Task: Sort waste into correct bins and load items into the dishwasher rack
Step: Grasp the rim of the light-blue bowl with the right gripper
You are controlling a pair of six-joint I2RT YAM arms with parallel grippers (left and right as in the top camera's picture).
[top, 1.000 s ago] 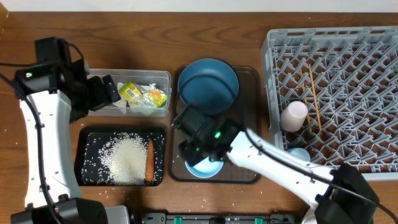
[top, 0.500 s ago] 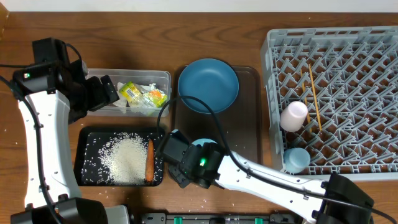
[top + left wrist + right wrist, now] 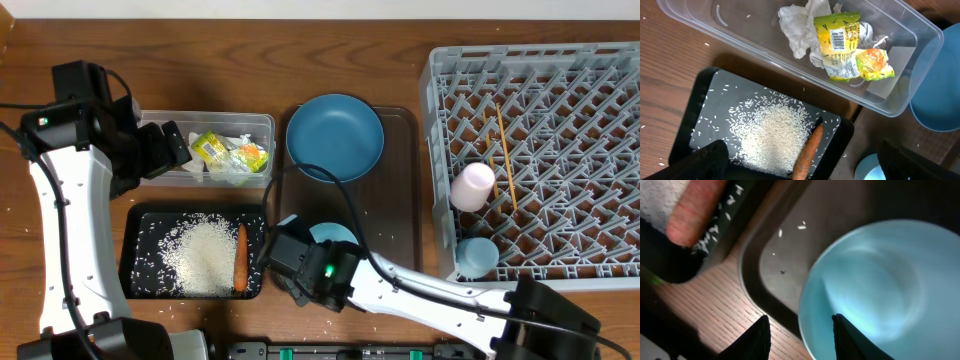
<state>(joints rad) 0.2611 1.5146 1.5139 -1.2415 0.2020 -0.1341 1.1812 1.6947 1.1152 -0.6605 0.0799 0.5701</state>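
One bowl (image 3: 335, 235) — on brown tray (image 3: 395, 210).

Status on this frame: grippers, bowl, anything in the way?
Left gripper open, empty, at clear tub. Right gripper open, fingers straddling light blue bowl rim, not gripped. Dark blue plate apart on same serving tray, no obstruction.

The right gripper (image 3: 800, 317) has drawn back and down off the light blue bowl (image 3: 336, 236), which it covered a second ago, so the bowl now shows just ahead of it, its near rim between the spread fingers.
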